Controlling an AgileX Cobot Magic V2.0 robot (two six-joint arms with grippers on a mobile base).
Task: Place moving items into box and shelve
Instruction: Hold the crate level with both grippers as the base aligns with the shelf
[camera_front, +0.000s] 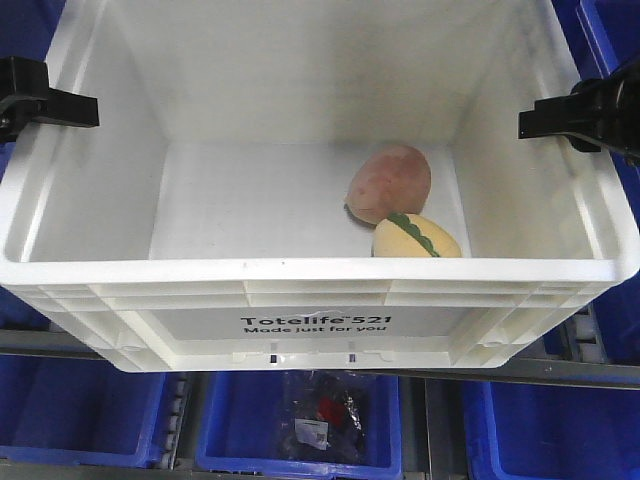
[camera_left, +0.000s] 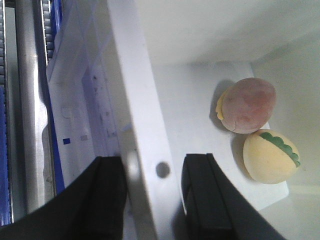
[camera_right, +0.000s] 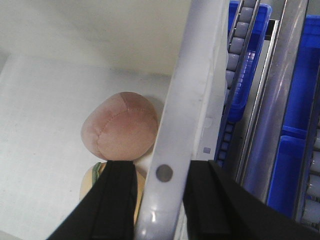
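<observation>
On either side wall of the white box (camera_front: 300, 325), we are clamping the rim: our left gripper (camera_left: 150, 192) and right gripper (camera_right: 159, 200) each have fingers pressing both faces of the wall. Inside, toward the near right corner, the brownish-pink plush (camera_front: 390, 183) is touching the pale yellow plush (camera_front: 415, 238). Blue bins (camera_front: 90, 415) are sitting below.

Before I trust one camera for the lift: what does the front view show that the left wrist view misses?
Front only: the whole tote with its print, both grippers, left and right, clamped on opposite walls, and blue bins below. Left wrist only: the fingers straddling the wall, and a metal rail outside. Both: the pink toy touching the yellow toy inside.
</observation>
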